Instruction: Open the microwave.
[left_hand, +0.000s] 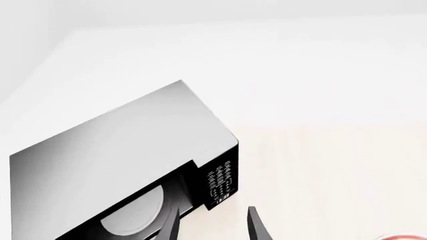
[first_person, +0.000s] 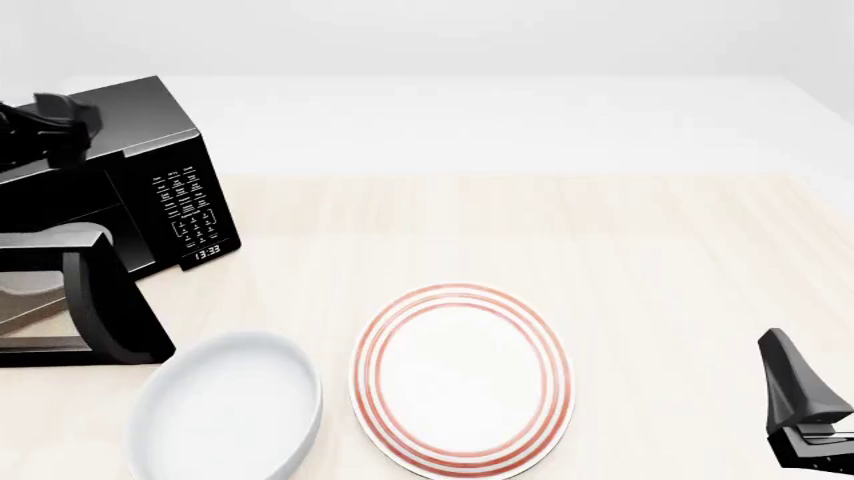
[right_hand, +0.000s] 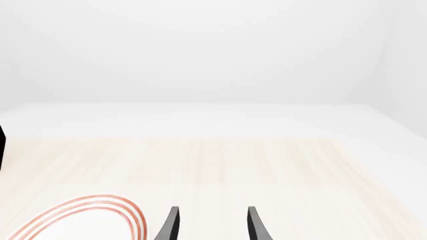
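Observation:
The black microwave (first_person: 147, 190) stands at the table's left, its keypad (first_person: 187, 215) facing me. Its door (first_person: 107, 305) is swung out towards me, so the cavity shows. In the left wrist view I look down on its grey top (left_hand: 120, 145), the keypad (left_hand: 220, 182) and the white turntable (left_hand: 133, 215) inside. My left arm (first_person: 47, 125) reaches over the microwave's top. My left gripper (left_hand: 213, 227) is open and empty above the microwave's front. My right gripper (first_person: 801, 415) is open and empty at the near right, far from the microwave; it also shows in its wrist view (right_hand: 212, 225).
A white plate with red rings (first_person: 461, 375) lies at the front middle, and its rim shows in the right wrist view (right_hand: 93, 212). A white oval dish (first_person: 227, 405) lies left of the plate, near the door. The table's far edge runs behind.

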